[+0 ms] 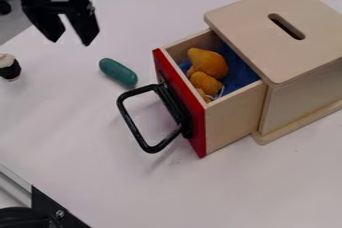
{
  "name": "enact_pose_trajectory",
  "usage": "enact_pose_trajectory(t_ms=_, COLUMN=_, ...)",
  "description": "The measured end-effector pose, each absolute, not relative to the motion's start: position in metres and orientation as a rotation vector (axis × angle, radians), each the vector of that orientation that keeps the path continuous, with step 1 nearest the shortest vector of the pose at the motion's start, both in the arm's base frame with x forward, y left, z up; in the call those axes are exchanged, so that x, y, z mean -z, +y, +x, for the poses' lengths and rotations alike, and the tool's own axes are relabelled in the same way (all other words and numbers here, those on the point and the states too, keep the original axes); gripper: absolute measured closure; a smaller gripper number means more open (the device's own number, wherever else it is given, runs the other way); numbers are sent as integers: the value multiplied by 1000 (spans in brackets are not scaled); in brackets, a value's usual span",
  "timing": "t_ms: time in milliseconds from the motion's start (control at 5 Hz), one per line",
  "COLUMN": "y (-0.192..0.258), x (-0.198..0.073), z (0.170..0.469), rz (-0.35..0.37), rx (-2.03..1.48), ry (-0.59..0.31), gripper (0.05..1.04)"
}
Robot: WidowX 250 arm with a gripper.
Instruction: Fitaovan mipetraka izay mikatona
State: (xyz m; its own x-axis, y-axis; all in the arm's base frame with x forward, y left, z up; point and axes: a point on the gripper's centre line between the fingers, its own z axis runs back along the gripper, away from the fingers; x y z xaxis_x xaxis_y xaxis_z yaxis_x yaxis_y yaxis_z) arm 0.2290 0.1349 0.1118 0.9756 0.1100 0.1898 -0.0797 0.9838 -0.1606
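Observation:
My gripper (72,38) hangs over the upper left of the table, open, with nothing between its fingers. To its lower right, apart from it, stands a light wooden box with a slotted top (240,32). Its drawer (230,122) is pulled out toward the left, with a red front (200,132) and a black loop handle (137,131). Inside the drawer, on a blue lining, lie an orange-yellow toy (208,63) and another knobbly one (204,82) beside it.
A green rounded object (118,72) lies on the table (87,142) between the gripper and the handle. A small black-and-white item (9,67) is at the left edge. A dark metal-edged fixture occupies the lower left corner.

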Motion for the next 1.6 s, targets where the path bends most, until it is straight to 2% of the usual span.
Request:
enact_pose_trajectory(t_ms=400, y=80, x=-100, z=218, rz=-17, rx=237, ry=-130, gripper=83)
enact_pose_trajectory(t_ms=600, y=64, x=-95, z=212, rz=-20, rx=300, ry=-136, gripper=83)
enact_pose_trajectory(t_ms=800, y=52, x=-87, z=212, rz=-72, rx=381, ry=-170, gripper=83)
enact_pose_trajectory(t_ms=1200, y=36, x=-70, z=223, rz=-115, rx=432, ry=-165, gripper=83)
enact_pose_trajectory(t_ms=1600, y=15, x=-63, z=229, rz=-107, rx=513, ry=-155, gripper=83)
